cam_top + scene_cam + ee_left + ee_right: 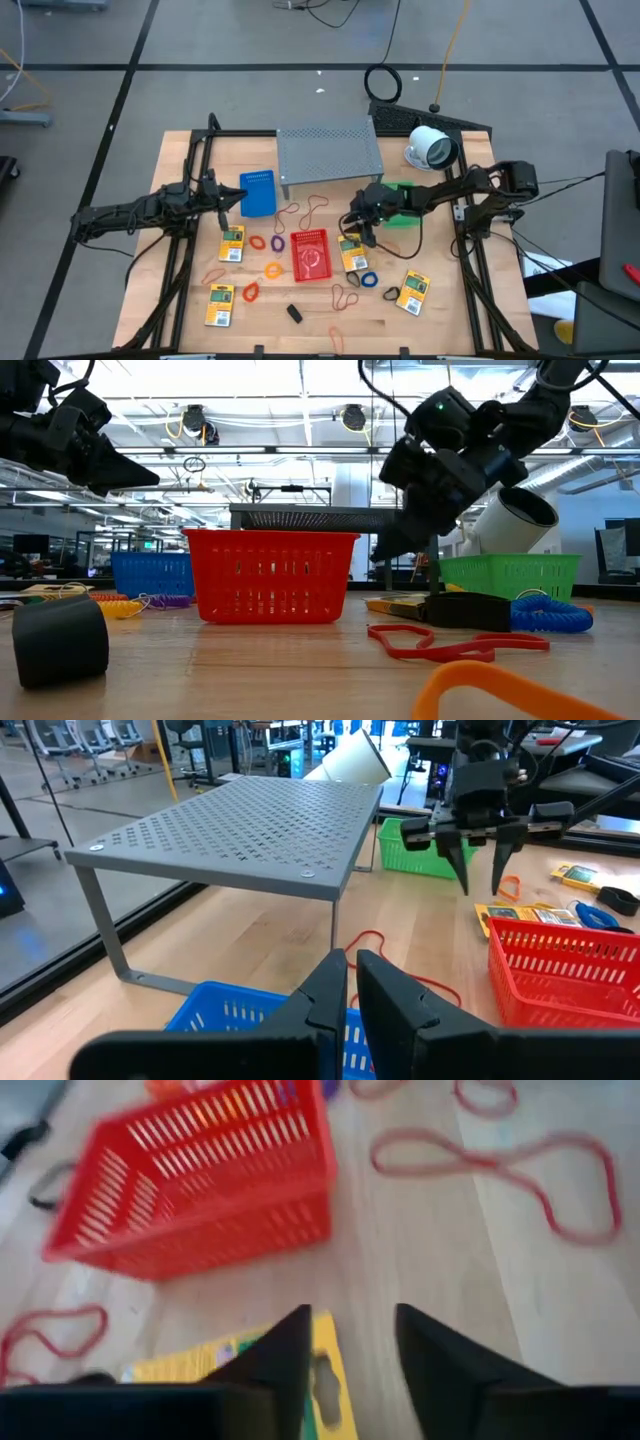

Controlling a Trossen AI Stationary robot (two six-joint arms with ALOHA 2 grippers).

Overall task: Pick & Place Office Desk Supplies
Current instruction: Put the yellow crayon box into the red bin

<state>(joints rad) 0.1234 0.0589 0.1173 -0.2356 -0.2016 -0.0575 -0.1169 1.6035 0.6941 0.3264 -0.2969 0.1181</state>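
Packets and loops are found scattered over the wooden table (175,160), viewed left to right from above. At the left, the left gripper (232,199) is held above the blue basket (258,193), its fingers (330,990) pressed nearly together with nothing between them. 2 yellow packets lie on that side: 1 just below the blue basket (232,243) and 1 near the front edge (219,304). Red and orange rubber-band loops (272,270) are spread between these packets and the red basket (310,254), which stands at the table's middle. A small black clip-like piece (295,313) lies in front of the red basket. Behind it, the grey perforated shelf (328,152) is seen. Right of the red basket, the right gripper (362,226) is poised over a third yellow packet (353,256); its fingers (285,1355) are parted and grip nothing, the packet's end showing between them in the wrist view. A blue loop (370,279) lies just beside that packet. A fourth packet (413,291) rests further right. The green basket (402,204) and the white round device (431,148) are noted behind the right arm.
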